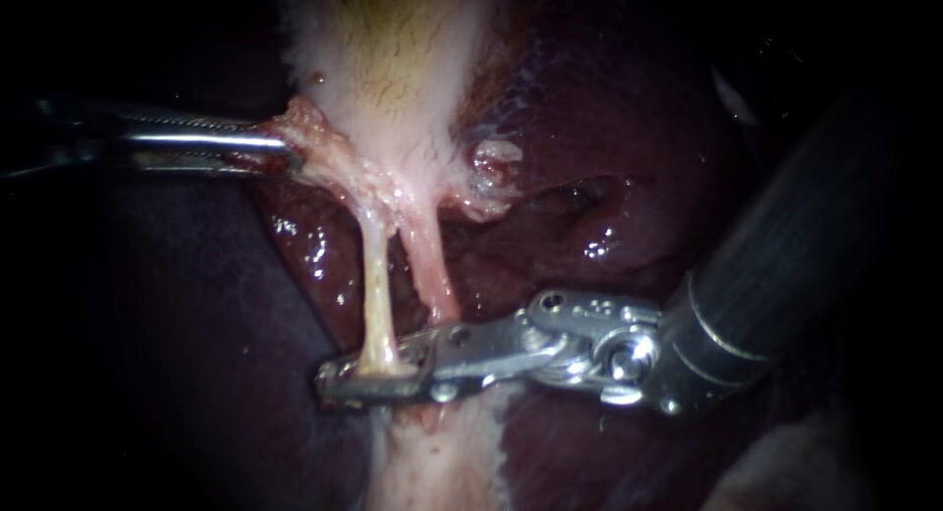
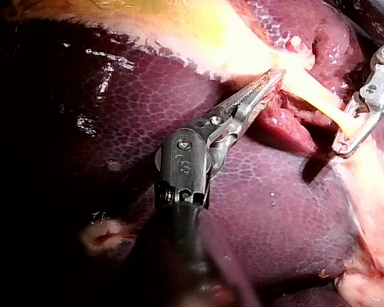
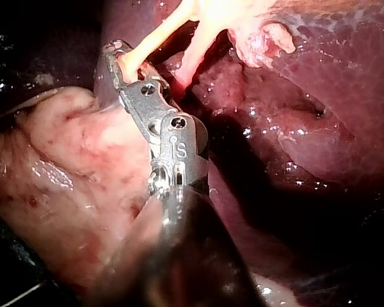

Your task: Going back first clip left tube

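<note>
**Right instrument** [image 1: 368, 373]: my shaft enters from the right. The jaws stand narrow and are closed around the foot of the left tube, one jaw on each side of it. I judge this to be the arm that has to move.

**Left tube** [image 1: 376, 275]: a pale yellow cord. Its long axis runs from the frayed tissue under the gallbladder straight into my right jaws. The jaws lie almost crosswise to it, so the way out is back along their own line, toward the shaft.

**Clip**: I cannot make one out on the tube, because the jaws cover that spot.

**Right tube** [image 1: 432, 260]: a pinker cord just beside the left tube. It passes behind the same jaws, between the left tube and the hinge. I judge it the thing most likely to snag on the way out.

**Left instrument** [image 1: 280, 147]: enters from the left. Its jaws are clamped on the frayed tissue [image 1: 319, 138] and draw it sideways, which holds both tubes taut. It is well apart from the right jaws.

**Gallbladder** [image 1: 393, 39]: a pale body at the far end of both tubes.

**Liver** [image 1: 609, 128]: dark, wet, on both sides and beneath.
</note>
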